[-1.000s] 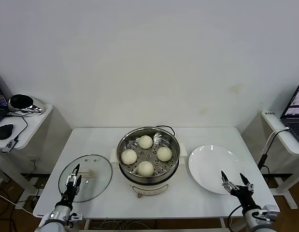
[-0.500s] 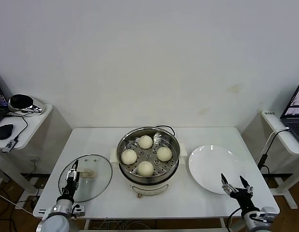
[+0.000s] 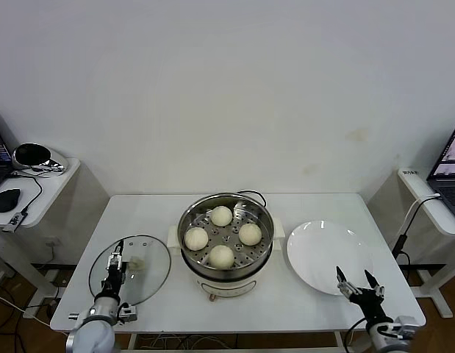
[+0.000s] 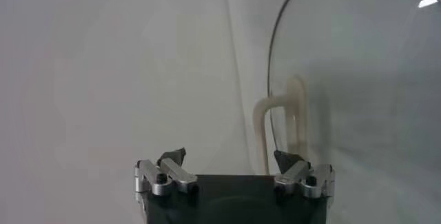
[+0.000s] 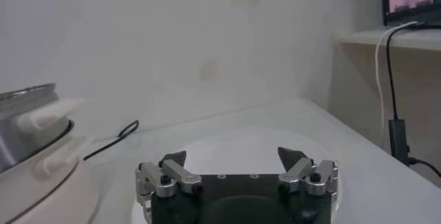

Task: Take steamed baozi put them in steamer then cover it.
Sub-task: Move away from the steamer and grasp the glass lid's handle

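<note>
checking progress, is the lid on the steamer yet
No, the lid lies flat on the table to the left of the open steamer, whose four baozi are uncovered.

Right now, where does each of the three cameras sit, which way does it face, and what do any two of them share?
Head view: high on the robot, facing forward and down at the table, the steamer holding four baozi, the cover, the plate; both grippers show at the near edge.
Left wrist view: behind the left gripper, jaws open, facing the cover.
Right wrist view: behind the right gripper, jaws open, low over the plate, steamer beside.
Shared: the cover, head and left wrist; plate and steamer, head and right wrist.
</note>
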Robot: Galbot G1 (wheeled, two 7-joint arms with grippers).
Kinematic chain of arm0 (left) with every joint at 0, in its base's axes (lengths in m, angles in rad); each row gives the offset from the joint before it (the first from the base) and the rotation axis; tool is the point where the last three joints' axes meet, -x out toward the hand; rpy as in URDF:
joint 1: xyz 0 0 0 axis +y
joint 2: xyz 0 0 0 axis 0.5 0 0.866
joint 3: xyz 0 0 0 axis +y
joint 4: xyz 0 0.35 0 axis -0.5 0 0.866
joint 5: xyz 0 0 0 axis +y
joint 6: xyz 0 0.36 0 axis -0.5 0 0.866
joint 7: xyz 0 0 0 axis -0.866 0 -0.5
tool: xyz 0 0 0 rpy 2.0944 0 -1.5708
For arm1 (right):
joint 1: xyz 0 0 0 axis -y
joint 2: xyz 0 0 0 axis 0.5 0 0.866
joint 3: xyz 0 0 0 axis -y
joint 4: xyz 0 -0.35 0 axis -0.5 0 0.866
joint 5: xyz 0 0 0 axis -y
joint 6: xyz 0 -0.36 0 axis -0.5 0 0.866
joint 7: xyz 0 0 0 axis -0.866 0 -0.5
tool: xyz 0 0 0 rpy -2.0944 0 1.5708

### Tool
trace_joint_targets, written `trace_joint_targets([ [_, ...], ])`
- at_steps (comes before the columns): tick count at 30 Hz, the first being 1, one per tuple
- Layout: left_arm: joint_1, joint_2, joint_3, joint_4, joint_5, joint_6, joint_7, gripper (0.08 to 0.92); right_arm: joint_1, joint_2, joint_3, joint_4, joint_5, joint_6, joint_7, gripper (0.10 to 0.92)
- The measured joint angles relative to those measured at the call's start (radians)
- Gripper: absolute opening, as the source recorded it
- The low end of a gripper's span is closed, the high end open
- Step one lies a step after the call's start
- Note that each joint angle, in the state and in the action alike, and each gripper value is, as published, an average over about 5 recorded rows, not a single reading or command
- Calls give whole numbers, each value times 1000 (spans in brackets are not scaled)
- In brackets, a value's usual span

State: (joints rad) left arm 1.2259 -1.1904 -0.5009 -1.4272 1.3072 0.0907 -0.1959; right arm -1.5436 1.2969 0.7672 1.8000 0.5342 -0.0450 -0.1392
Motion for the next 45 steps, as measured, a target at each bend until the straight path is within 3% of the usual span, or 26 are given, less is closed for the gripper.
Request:
trace_joint_targets([
  [17, -64, -18, 1, 107, -36, -4, -72, 794, -11, -5, -3, -9, -12, 10, 0, 823],
  [38, -101, -17, 16, 190, -83, -85, -107, 199, -38, -11, 16, 17, -25, 23, 0, 823],
  [41, -106, -12, 17, 202, -85, -93, -111, 145, -38, -11, 18, 17, -25, 23, 0, 823],
  [45, -107, -7, 13, 209, -87, -97, -115, 137, -37, -12, 19, 20, -26, 21, -1, 823],
])
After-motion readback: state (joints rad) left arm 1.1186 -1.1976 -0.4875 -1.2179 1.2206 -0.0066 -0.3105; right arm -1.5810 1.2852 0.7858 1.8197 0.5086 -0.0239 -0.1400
